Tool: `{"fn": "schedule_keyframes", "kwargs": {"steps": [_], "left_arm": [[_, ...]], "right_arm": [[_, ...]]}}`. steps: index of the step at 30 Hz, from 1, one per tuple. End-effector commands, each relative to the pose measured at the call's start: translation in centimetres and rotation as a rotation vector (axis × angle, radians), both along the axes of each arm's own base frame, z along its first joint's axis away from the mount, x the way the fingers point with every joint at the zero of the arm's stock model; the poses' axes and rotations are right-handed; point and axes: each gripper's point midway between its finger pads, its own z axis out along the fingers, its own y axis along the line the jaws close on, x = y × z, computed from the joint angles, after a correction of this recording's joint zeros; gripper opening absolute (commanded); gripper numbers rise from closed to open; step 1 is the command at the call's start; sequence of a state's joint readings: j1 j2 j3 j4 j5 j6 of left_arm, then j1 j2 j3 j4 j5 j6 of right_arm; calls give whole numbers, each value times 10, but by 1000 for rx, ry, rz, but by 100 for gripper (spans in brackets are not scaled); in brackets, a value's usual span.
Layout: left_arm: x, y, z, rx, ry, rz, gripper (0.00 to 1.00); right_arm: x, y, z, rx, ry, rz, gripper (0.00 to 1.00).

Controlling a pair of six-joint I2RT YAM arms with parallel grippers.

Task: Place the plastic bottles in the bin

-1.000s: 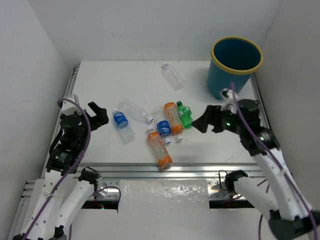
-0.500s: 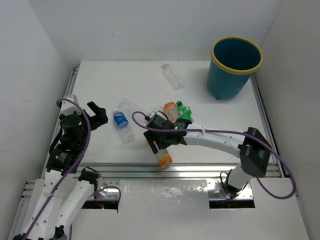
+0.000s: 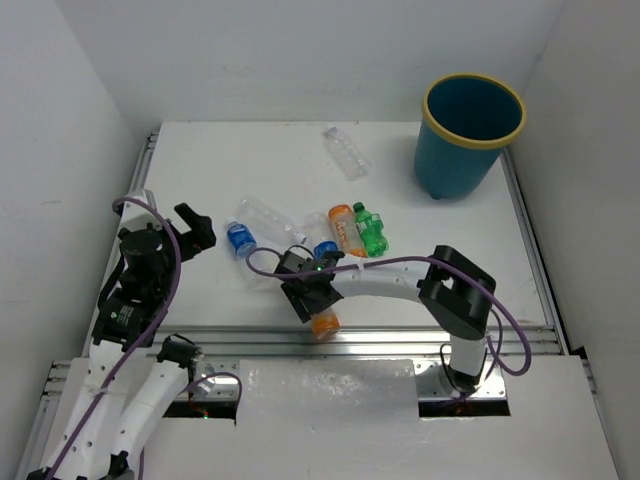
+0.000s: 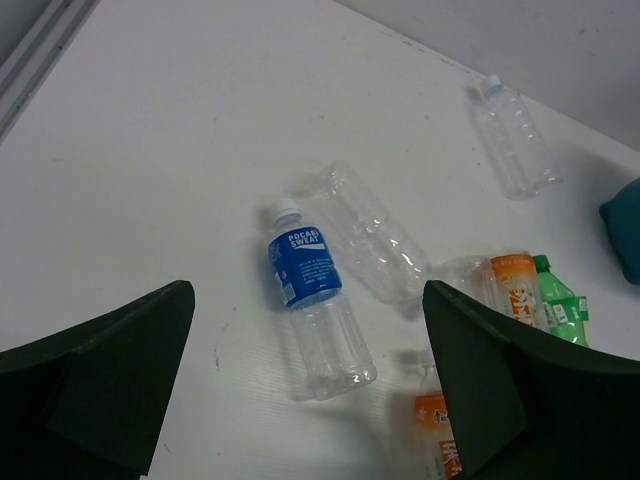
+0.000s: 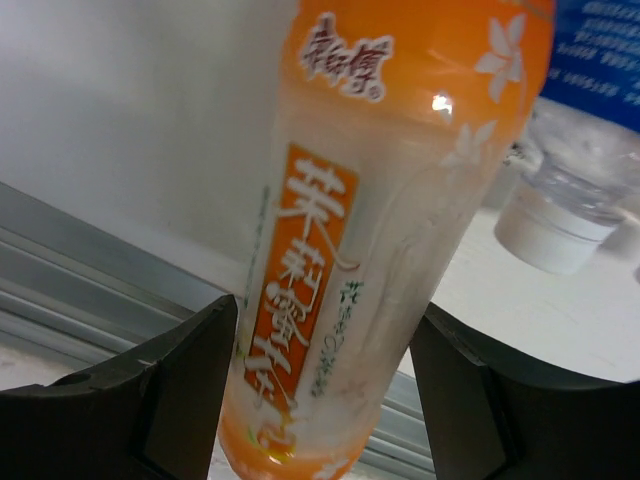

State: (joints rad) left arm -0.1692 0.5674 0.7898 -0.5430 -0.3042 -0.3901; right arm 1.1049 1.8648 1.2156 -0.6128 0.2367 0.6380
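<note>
**Right end effector (image 3: 310,295) straddles orange bottle (image 3: 324,321)**

At the counter's (image 3: 200,160) near edge its fingers (image 5: 170,400) sit apart either side, set to squeeze. Left end effector (image 3: 195,226) hangs spread by the left edge. The bin (image 3: 447,165) stands at the far right corner.

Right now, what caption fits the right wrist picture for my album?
Orange bottle lying between the fingers of the right hand, beside the metal rail.

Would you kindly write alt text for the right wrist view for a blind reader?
An orange bottle with Chinese lettering fills the frame, lying between the two dark fingers of the right hand; whether they grip it is unclear. Behind it lie a blue-labelled bottle, the white table and a metal rail.
</note>
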Motion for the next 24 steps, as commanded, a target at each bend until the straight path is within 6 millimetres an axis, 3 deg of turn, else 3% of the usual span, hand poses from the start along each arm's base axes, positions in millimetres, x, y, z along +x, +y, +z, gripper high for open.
{"fn": "schedule_keyframes", "kwargs": {"steps": [1, 6, 7, 8, 10, 13, 14, 16, 18, 20, 21, 22, 23, 24], "left_arm": [[2, 0, 13, -8, -49, -1, 96], [3, -1, 12, -10, -47, -9, 96], [3, -1, 12, -10, -46, -9, 96], [3, -1, 12, -10, -46, -9, 96], [3, -2, 12, -11, -47, -11, 96], [3, -2, 12, -10, -48, -16, 96], [3, -2, 11, -10, -45, -16, 96], [4, -3, 11, -11, -45, -19, 96], [4, -3, 11, -10, -42, -16, 96], [5, -2, 10, -8, -38, -13, 96], [5, -2, 10, -8, -38, -13, 96], [5, -2, 9, -7, -35, -11, 96], [5, -2, 9, -7, -35, -13, 96], [5, -2, 9, -7, -35, -13, 96]], "right_arm": [[3, 21, 12, 54, -40, -15, 68], [2, 24, 14, 64, -45, -12, 55], [2, 25, 15, 66, -47, -11, 48], [0, 26, 21, 77, -52, -4, 27], [-3, 32, 37, 102, -90, 13, 16], [0, 37, 94, 203, -171, 27, 14], [3, 33, 128, 263, -230, 37, 13], [16, 21, 171, 310, -334, 21, 13], [39, -6, 230, 335, -494, -17, 13], [79, -42, 264, 341, -577, -80, 13], [95, -58, 294, 390, -630, -119, 13], [127, -94, 310, 379, -686, -219, 13], [144, -107, 341, 389, -780, -228, 13], [160, -119, 353, 378, -818, -251, 13]]}}
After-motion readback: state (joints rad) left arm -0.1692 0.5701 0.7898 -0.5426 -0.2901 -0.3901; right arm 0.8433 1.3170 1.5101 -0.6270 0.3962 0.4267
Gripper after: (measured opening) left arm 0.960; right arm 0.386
